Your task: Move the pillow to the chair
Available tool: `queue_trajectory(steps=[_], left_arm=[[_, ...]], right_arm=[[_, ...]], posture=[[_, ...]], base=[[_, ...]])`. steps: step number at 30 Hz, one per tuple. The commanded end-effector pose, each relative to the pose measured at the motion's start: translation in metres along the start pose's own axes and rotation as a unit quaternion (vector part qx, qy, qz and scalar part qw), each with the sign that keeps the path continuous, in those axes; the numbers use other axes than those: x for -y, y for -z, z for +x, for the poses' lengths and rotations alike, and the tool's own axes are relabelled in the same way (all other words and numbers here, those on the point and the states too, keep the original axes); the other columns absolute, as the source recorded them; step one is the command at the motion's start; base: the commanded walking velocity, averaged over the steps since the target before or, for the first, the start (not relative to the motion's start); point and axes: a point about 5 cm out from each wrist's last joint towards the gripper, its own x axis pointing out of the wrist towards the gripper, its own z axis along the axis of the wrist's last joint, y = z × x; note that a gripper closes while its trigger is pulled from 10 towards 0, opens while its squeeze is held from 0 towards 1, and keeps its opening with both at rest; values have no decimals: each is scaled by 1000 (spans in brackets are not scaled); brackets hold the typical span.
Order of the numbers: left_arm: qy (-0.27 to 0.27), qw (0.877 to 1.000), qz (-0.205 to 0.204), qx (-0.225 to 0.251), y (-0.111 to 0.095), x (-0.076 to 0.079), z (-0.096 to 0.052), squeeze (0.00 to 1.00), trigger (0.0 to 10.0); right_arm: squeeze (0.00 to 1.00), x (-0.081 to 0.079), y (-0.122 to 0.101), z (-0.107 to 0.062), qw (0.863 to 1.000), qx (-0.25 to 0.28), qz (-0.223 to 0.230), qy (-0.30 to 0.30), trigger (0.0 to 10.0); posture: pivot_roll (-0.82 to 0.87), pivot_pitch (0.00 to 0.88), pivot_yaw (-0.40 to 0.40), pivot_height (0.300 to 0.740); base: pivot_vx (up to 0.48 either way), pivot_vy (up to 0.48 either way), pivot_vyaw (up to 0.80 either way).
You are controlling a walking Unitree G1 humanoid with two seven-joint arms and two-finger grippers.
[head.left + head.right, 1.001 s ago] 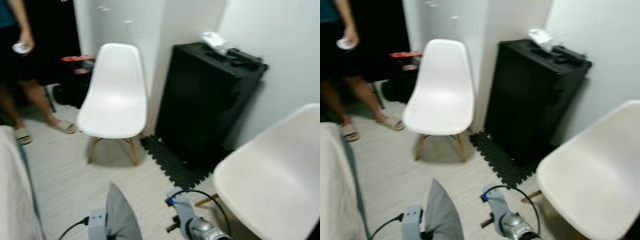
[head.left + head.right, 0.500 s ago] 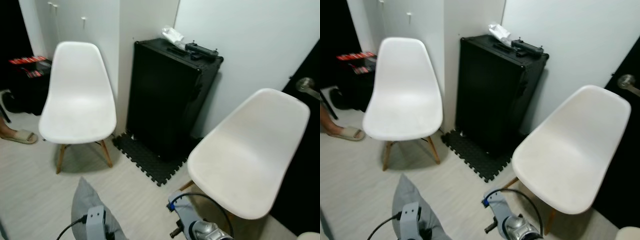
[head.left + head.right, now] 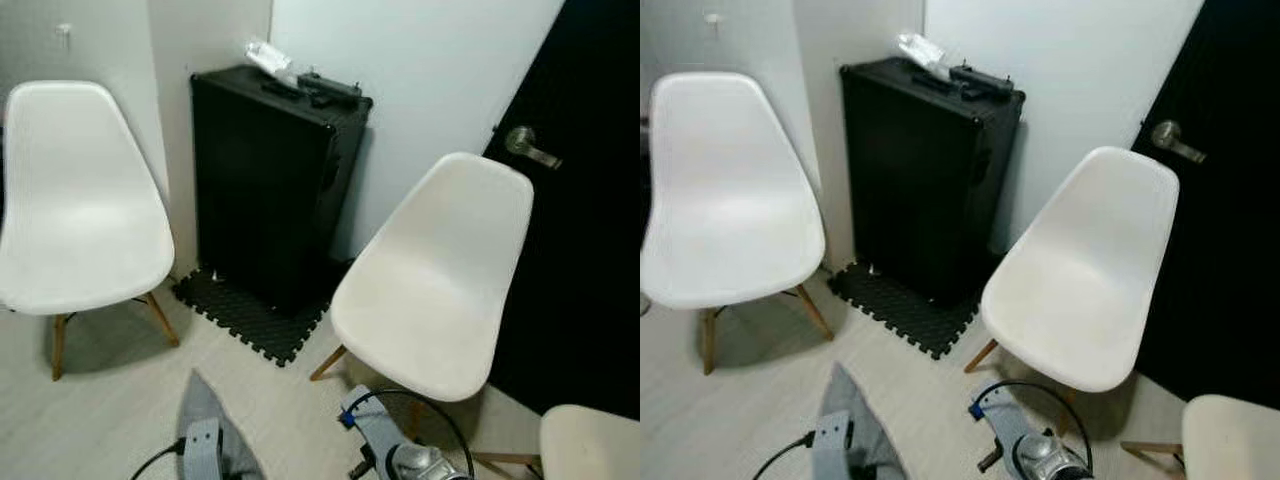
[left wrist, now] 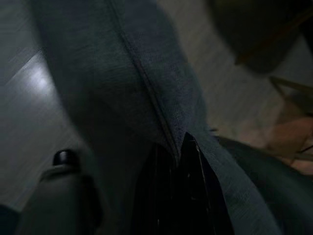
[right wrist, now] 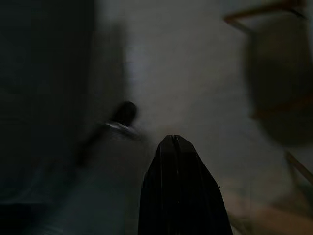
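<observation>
**Q:** While I carry, what lies ahead?

**A:** Two white seats flank a black case (image 3: 268, 180); the nearer chair (image 3: 432, 280) stands just before me, a second chair (image 3: 80, 210) well to my left.

**Q:** And the load?

**A:** The grey pillow (image 4: 146, 93) hangs low at my left side, its seam pinched in my left gripper (image 4: 177, 152). My right gripper (image 5: 172, 142) looks closed and empty, though the view is dim.

**Q:** Best practice?

**A:** Lift clear of the seat's edge, then release over its middle.

Bare seat on the chair (image 3: 430, 300) ahead; black case (image 3: 265, 180) stands just beside it.
</observation>
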Motion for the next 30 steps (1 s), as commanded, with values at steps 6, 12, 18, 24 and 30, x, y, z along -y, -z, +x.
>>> queue_trajectory(steps=[6, 12, 18, 24, 30], left_arm=[[4, 1000, 8, 6, -3, 3, 1, 0, 10000], [1, 1000, 4, 10, -5, 0, 1, 0, 10000], [3, 1000, -4, 15, -6, -1, 0, 0, 10000], [2, 1000, -9, 20, -8, -3, 0, 0, 10000], [3, 1000, -8, 20, -8, -2, 0, 0, 10000]], right_arm=[[0, -2, 6, -1, 999, -9, -24, -25, 10000], [0, 0, 4, -1, 999, -13, -46, -15, 10000], [0, -3, 3, 0, 999, -14, -43, -17, 10000], [0, -7, 4, 1, 998, -21, -52, -22, 10000], [0, -8, 2, 1, 998, -19, -53, -24, 10000]], posture=[[85, 0, -155, 716], [92, 0, -153, 716], [91, 0, -153, 716], [95, 0, -154, 716], [100, 0, -159, 716]], base=[[0, 0, 0], [0, 0, 527], [0, 0, 579], [0, 0, 0], [41, 0, 0]])
